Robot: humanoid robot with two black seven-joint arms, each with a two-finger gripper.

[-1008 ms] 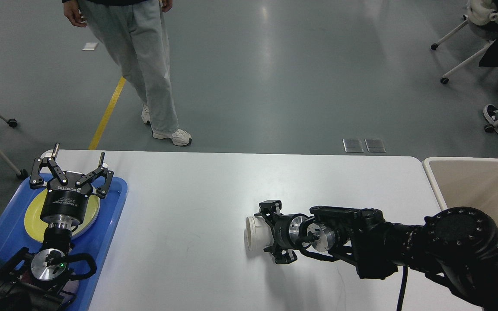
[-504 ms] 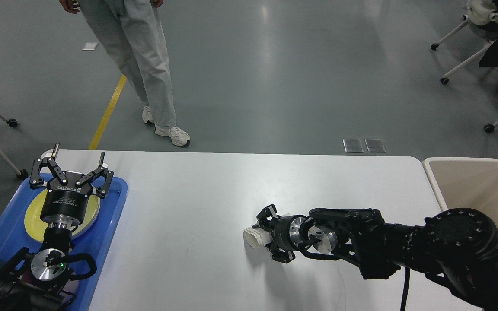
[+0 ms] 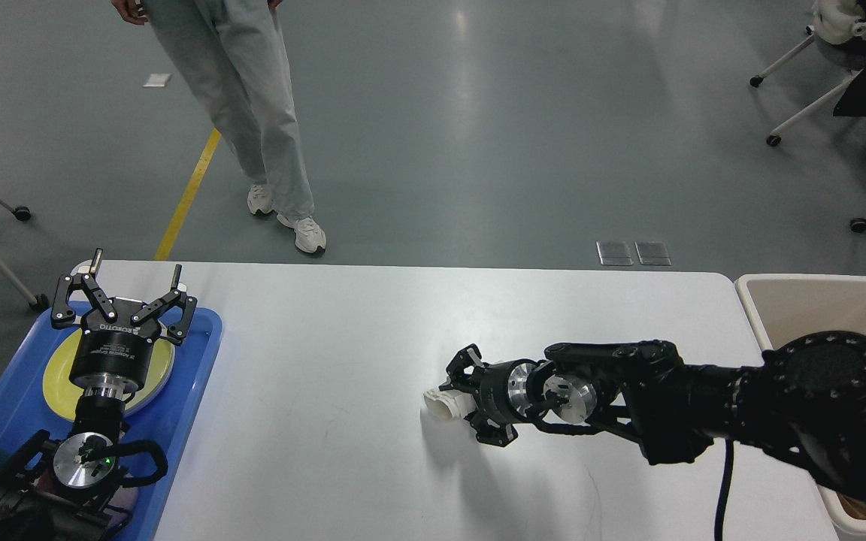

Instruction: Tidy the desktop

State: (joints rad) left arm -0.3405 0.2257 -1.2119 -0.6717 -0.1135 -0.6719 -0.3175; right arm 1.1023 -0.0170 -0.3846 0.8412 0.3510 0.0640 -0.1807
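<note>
Desktop (image 3: 373, 330) fills the near half of the scene: a wide, white, rigid slab with rounded corners, smooth and probably slippery, so light items would likely skid under a side push. It is not itself for lifting; only what lies on it needs holding. Blue tray (image 3: 192, 391) overlaps its near-left edge and carries a yellow plate (image 3: 61, 379). Beige bin (image 3: 801, 308) stands just beside the right edge. Right gripper (image 3: 457, 394) lies low over the centre-right of the surface, fingers pinching a white paper cup (image 3: 440, 404), which looks crushed out of round and is still at or close to the surface. The cup is judged light, soft and easily deformed; a hold across its body is adequate. Left gripper (image 3: 128, 289) hovers above the plate, fingers spread and holding nothing. Likely destination for the cup: the bin.
</note>
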